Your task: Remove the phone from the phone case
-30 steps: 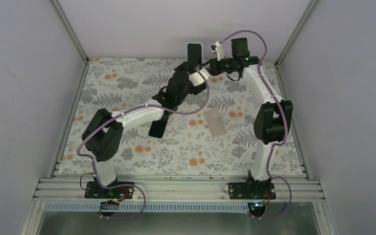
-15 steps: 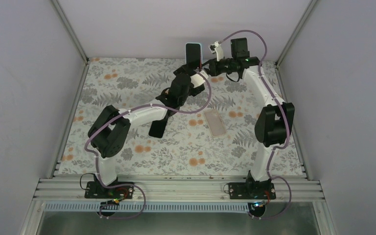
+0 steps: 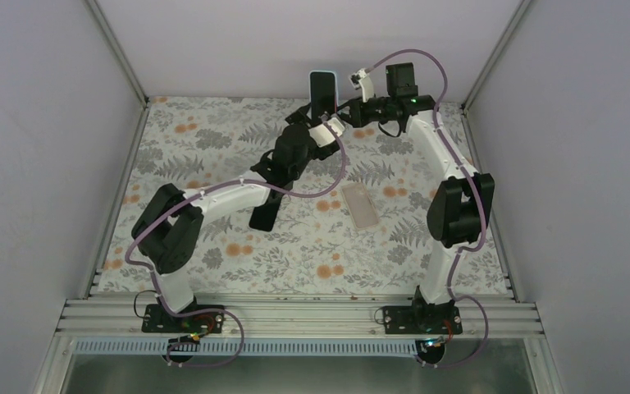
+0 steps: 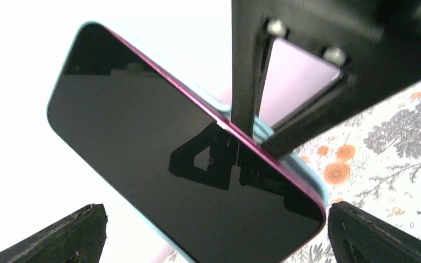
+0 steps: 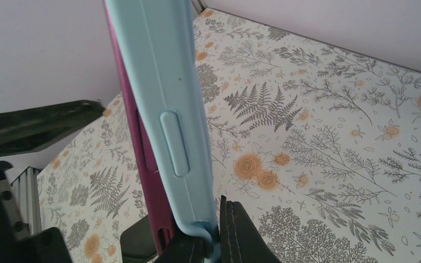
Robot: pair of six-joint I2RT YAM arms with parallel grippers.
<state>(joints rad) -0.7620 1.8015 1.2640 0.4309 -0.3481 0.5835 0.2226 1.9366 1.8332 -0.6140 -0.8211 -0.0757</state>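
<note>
The phone (image 3: 322,88) stands upright in the air near the back wall, its black screen (image 4: 181,164) framed by a magenta edge (image 5: 149,181). A light blue phone case (image 5: 164,104) wraps its back and side. My right gripper (image 3: 340,115) is shut on the lower edge of the case (image 5: 219,244), the magenta edge lying just left of the pinch. My left gripper (image 4: 214,235) is open. Its fingertips (image 4: 79,230) stand wide on either side of the phone's lower end without touching it.
A pale translucent case (image 3: 362,205) lies flat on the flowered mat (image 3: 213,139) near the middle. A black flat object (image 3: 263,212) lies left of it, partly under my left arm. Grey walls close in the back and sides.
My left arm has shifted its elbow and drawn its open gripper a little back from the phone. The right arm and the phone have hardly moved.
</note>
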